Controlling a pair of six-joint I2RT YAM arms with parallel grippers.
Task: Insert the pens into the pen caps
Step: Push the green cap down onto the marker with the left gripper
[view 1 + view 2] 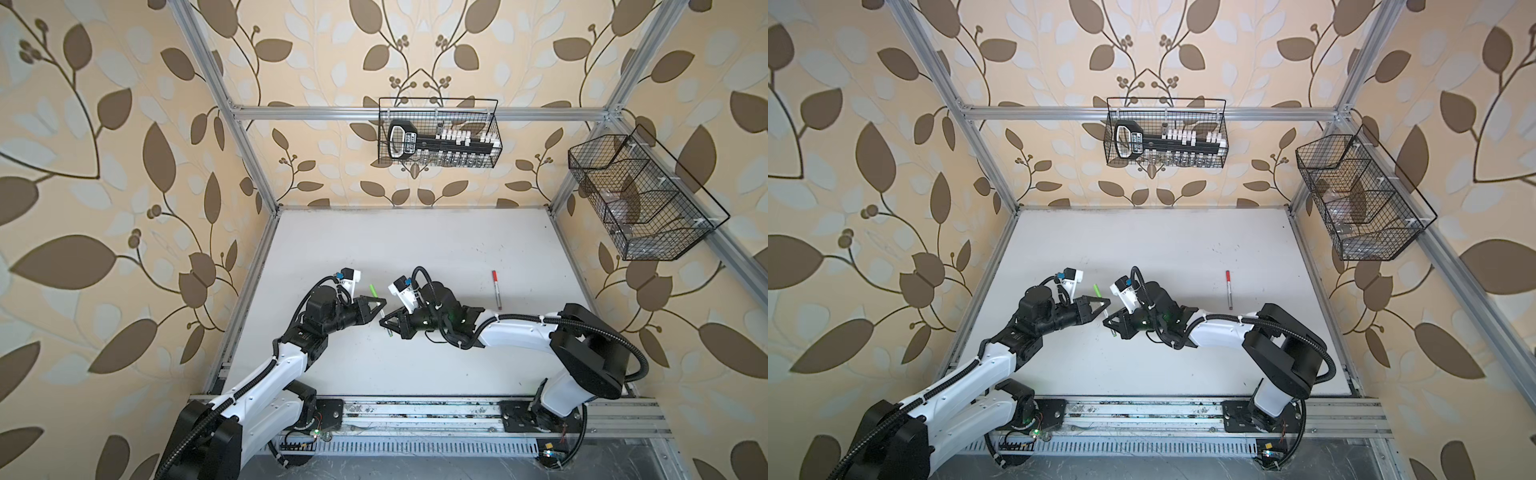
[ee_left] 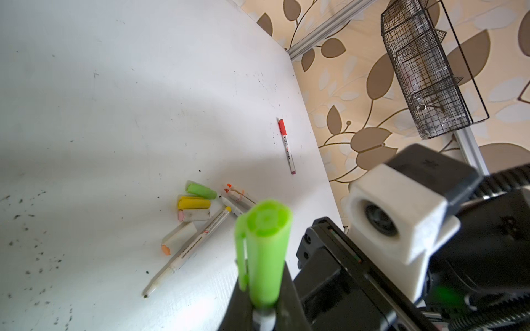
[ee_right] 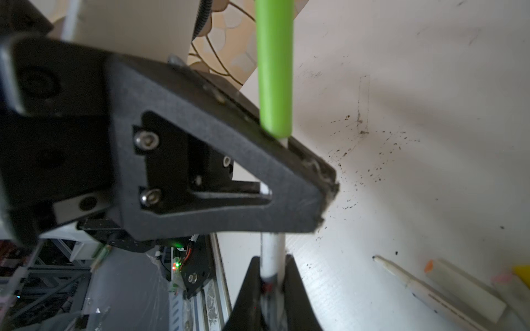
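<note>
One pen with a white barrel (image 3: 272, 252) and a bright green cap (image 2: 266, 246) pushed over its end is held above the table between both grippers. My left gripper (image 2: 265, 315) is shut on the barrel just below that cap (image 1: 373, 291). My right gripper (image 3: 271, 275) is shut on the same barrel further down, tip to tip with the left one (image 1: 382, 305). In the left wrist view, loose pen caps lie in a pile: green (image 2: 202, 191), yellow (image 2: 194, 203) and whitish (image 2: 195, 215). A long white pen (image 2: 189, 249) lies beside them. My right arm hides this pile in both top views.
A red-capped pen (image 1: 496, 289) lies alone on the white table towards the right. A wire basket (image 1: 438, 133) hangs on the back rail and another wire basket (image 1: 640, 199) on the right rail. Dark ink specks (image 3: 364, 172) dot the table.
</note>
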